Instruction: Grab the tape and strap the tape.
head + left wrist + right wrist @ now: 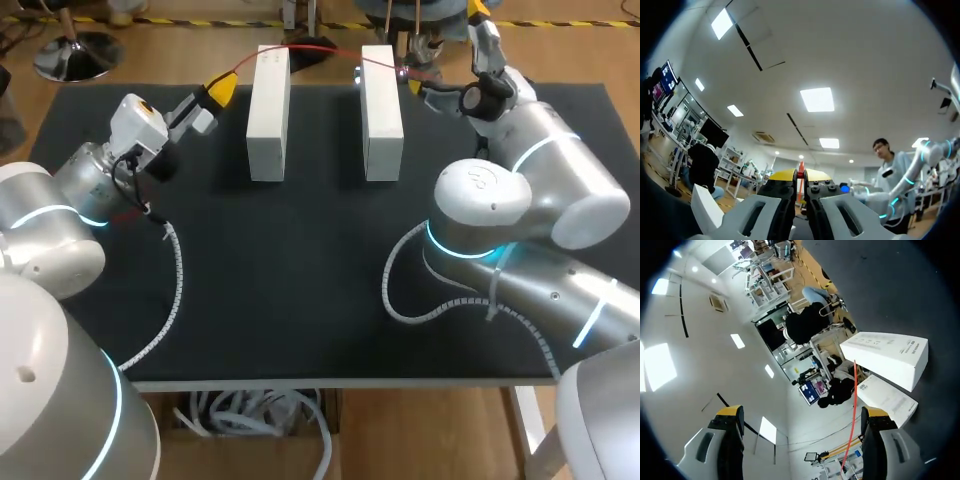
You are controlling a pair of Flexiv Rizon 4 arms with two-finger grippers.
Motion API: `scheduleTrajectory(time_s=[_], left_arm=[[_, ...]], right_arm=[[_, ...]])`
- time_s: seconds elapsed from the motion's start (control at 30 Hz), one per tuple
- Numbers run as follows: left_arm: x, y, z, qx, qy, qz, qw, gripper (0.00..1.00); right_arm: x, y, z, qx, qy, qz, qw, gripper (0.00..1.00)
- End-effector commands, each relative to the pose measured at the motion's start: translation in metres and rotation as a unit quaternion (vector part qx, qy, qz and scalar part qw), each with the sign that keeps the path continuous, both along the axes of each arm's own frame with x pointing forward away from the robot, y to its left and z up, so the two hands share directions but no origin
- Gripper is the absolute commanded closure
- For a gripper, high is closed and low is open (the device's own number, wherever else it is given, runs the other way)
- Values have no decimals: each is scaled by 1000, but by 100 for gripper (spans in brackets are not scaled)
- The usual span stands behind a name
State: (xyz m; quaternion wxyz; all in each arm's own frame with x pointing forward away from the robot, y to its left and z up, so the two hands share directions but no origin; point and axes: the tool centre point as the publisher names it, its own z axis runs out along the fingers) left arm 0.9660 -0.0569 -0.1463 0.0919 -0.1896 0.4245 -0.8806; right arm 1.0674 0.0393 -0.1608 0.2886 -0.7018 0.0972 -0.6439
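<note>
Tape (800, 187) is pinched inside the left end effector (218, 93).

Robot lab: two arms (540, 170), black table (300, 290) (spiral-wrapped cables (179, 283)).

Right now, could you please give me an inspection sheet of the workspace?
Surface: black table.
Job's things: red tape running over two upright white blocks.
Clutter: nothing seen.
Grippers: left gripper shut on the tape's end; right gripper open, tape close beside one finger.
Cables: white spiral-wrapped cables lie on the table by each arm.
Surroundings: nothing seen reaching over the table.
</note>
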Motion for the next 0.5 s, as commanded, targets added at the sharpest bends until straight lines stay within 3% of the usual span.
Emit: scheduleTrajectory(time_s=[0.03, 0.5], left_arm=[[0, 0, -1, -1, -1, 0, 1000, 100], [0, 0, -1, -1, -1, 0, 1000, 100]], right_arm=[[5, 6, -3, 0, 1, -2, 1000, 0], [10, 12, 4, 24, -11, -22, 999, 0]])
